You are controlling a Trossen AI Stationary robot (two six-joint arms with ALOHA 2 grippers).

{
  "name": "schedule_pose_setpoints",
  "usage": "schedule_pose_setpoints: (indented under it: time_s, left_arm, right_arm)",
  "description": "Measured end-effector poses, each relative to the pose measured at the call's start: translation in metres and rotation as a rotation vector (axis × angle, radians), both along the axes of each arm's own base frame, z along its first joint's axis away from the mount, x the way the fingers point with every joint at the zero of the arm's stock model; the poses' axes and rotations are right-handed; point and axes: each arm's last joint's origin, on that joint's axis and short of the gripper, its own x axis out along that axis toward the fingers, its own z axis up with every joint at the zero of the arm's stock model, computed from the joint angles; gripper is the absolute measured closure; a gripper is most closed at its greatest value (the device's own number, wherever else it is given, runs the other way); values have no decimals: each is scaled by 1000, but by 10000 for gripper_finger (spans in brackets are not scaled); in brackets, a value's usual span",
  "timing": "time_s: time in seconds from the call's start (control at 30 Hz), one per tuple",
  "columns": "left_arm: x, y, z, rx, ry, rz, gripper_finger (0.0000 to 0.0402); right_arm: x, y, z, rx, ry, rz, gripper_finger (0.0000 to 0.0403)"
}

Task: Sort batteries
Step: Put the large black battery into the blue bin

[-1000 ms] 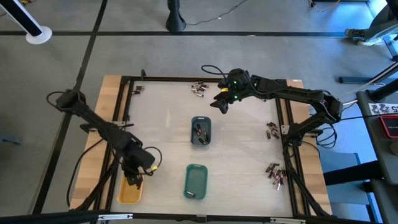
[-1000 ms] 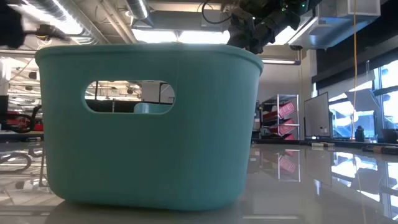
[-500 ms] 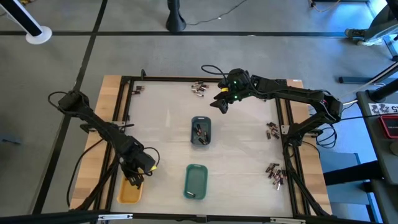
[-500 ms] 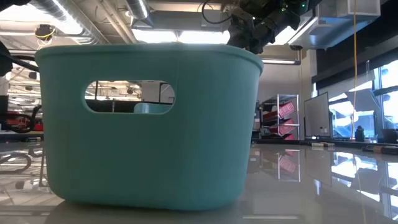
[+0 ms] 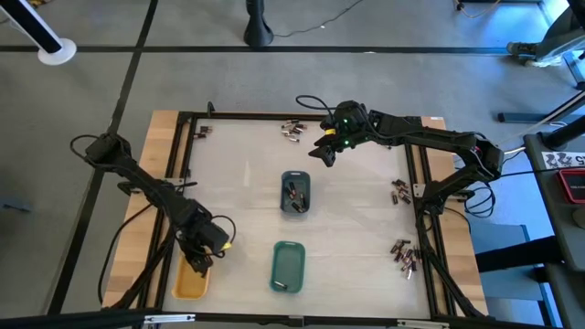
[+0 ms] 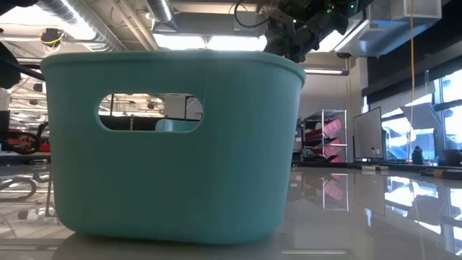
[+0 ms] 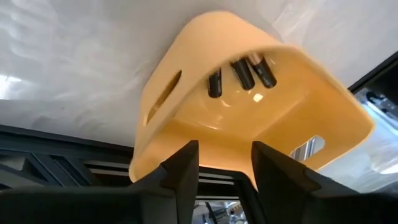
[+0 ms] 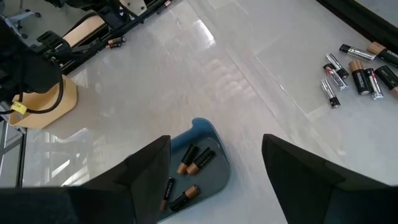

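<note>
My left gripper (image 5: 199, 266) hangs open over the yellow tray (image 5: 191, 281) at the table's near left, and nothing is between its fingers (image 7: 186, 163). Three dark batteries (image 7: 241, 74) lie side by side on the yellow tray's floor (image 7: 261, 118). My right gripper (image 5: 324, 155) stands open and high over the far middle of the table, above and beyond the grey-blue tray (image 8: 196, 165). That tray holds several batteries (image 8: 189, 158). The green tray (image 5: 288, 266) sits at the near middle.
Loose batteries lie in a far pile (image 5: 292, 131), a pile at the right edge (image 5: 399, 190) and another at the near right (image 5: 403, 256). A black frame (image 5: 187, 164) borders the table. In the low view the green tray (image 6: 173, 144) blocks most of the table.
My left gripper has sunk a little toward the yellow tray. My right arm has kept still.
</note>
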Motion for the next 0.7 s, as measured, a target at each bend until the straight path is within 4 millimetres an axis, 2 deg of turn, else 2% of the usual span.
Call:
schedule_pose_setpoints:
  time_s: [0.2,0.37,0.5,0.57,0.7]
  left_arm:
    - [6,11,9,-17,-14,69,271]
    - [21,32,43,-90,-108,157,275]
    - [30,59,63,-37,-155,194,275]
    - [33,73,63,5,-169,178,275]
    - [40,100,50,43,-117,137,275]
  right_arm:
    - [0,0,0,0,0,0,149]
    - [0,0,0,-1,-1,0,149]
    - [0,0,1,-4,-8,-1,149]
    - [1,-1,1,-7,-16,-1,149]
    - [1,-1,2,-9,-23,-1,149]
